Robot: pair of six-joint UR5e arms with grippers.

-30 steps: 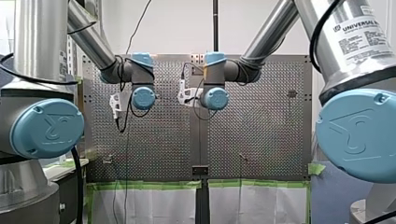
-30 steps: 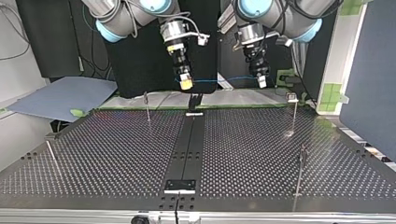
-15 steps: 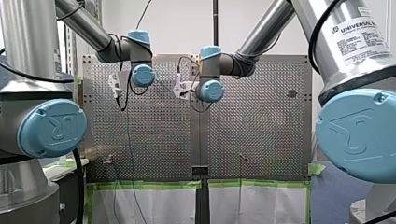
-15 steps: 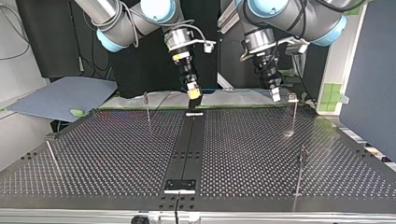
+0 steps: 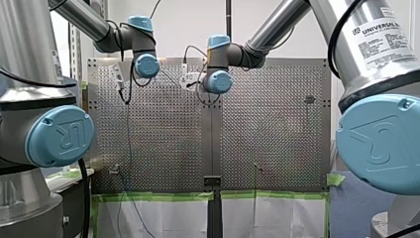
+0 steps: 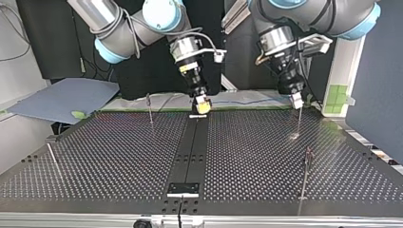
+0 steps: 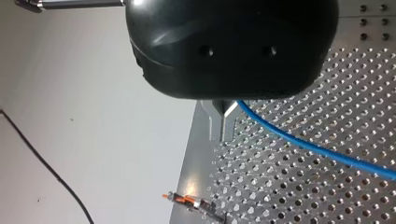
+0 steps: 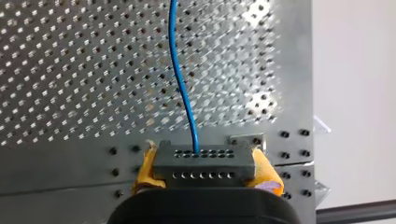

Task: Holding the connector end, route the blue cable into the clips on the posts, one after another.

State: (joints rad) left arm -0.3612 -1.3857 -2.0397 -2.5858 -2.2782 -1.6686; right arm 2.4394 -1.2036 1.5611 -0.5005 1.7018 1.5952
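Note:
In the right wrist view my right gripper is shut with its yellow pads on a grey connector block. The blue cable leaves the block and runs ahead over the perforated plate. In the top view this gripper hangs just above the table's far edge at the middle. The cable spans from it to my left gripper, which sits at the top of the far right post. In the left wrist view the metal fingers are shut on the cable.
More thin posts stand on the perforated table: one at the far left, one at the near left, one at the near right. A black strip runs down the middle. A clip with orange levers lies ahead of my left gripper.
Both grippers have risen near the table's far edge. In the top view my left gripper moved right to the far right post and my right gripper moved right to the black strip.

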